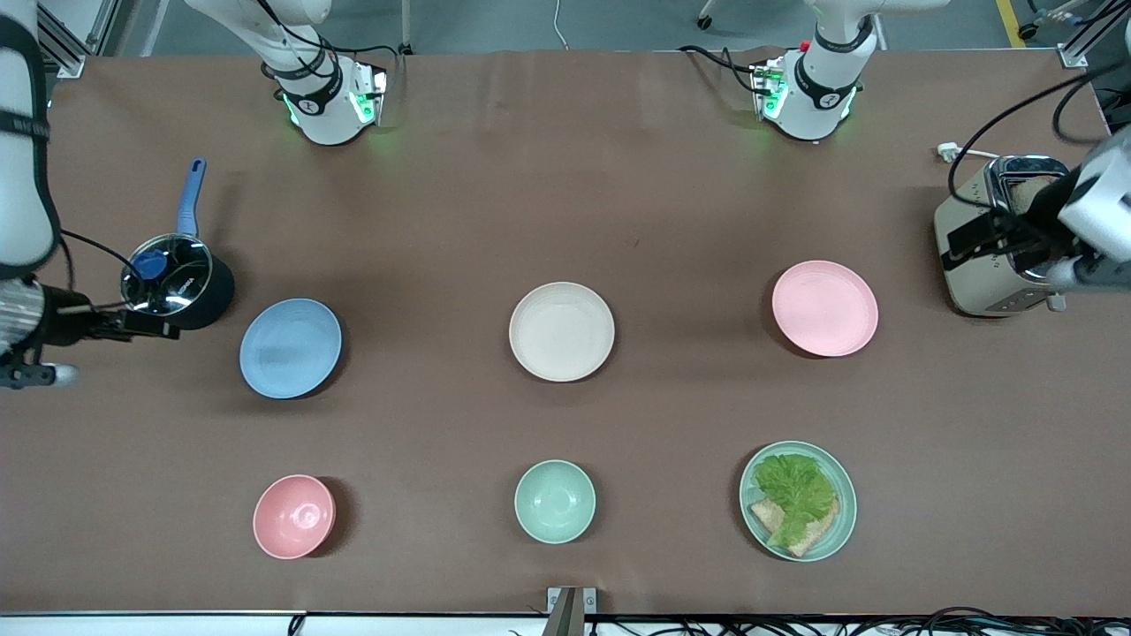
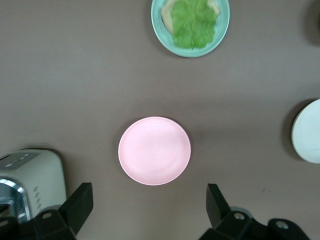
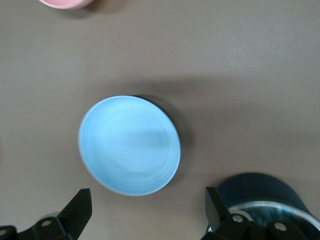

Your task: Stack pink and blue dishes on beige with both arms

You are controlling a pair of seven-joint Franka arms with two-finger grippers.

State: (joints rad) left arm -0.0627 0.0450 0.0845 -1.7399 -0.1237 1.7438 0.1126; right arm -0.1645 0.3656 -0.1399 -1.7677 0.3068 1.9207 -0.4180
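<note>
The table (image 1: 565,177) under me is wide and covered in plain brown, with long bare stretches between the dishes.

At my left arm's end stands the toaster (image 1: 990,238). My left gripper (image 2: 150,202) hangs beside it with its fingers (image 2: 80,200) spread wide and holding nothing. The pink plate (image 1: 824,308) lies flat on the table just ahead of those fingertips, its rim free all the way round and apart from the toaster.

At my right arm's end stands a dark saucepan (image 1: 181,287) with a glass lid and a blue handle. My right gripper (image 3: 147,205) hangs next to it, fingers (image 3: 80,202) likewise spread and empty. The blue plate (image 1: 290,348) lies just ahead of those fingertips, close beside the saucepan but not touching it.

The beige plate (image 1: 562,331) sits mid-table between the two plates, well apart from each, with open brown cloth on every side.

Nearer the front camera stand a mint-green plate (image 1: 798,501) with lettuce and bread, a small mint-green bowl (image 1: 555,501), and a small pink bowl (image 1: 294,517), each standing alone.
</note>
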